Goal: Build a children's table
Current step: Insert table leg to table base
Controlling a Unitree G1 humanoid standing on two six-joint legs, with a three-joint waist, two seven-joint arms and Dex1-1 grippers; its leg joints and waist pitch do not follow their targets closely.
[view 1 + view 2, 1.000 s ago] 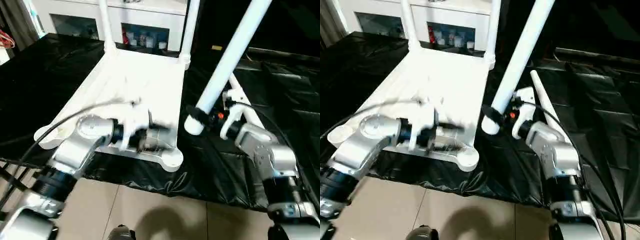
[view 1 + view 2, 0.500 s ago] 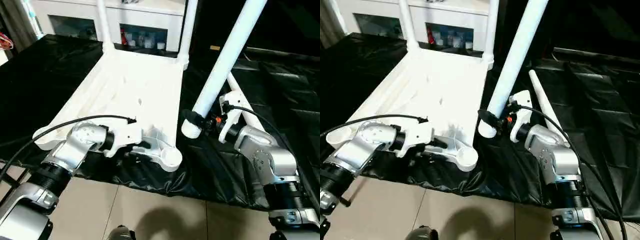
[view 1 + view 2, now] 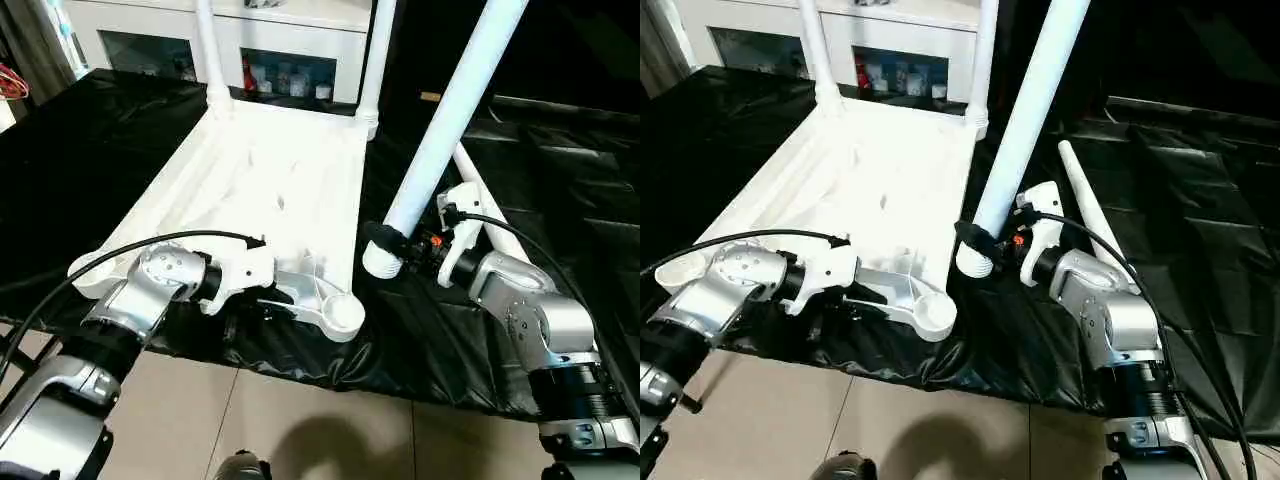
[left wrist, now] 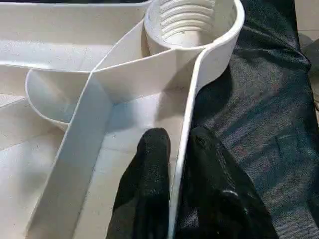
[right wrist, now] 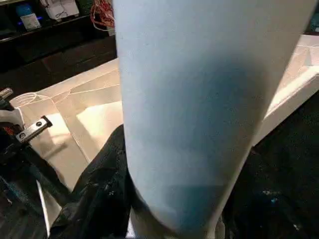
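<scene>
Our left fingers (image 4: 172, 199) pinch the upturned tabletop's (image 3: 270, 170) rim on the bench; our right fingers (image 3: 400, 243) hold a leg (image 3: 440, 130). We should steady the top, then seat the leg squarely in the near corner socket (image 4: 192, 22).

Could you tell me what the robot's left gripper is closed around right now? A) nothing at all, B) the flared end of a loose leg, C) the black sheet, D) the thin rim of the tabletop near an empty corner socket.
D: in the left wrist view the left gripper has one finger on each side of the tabletop's thin rim, just short of the empty threaded socket.
</scene>
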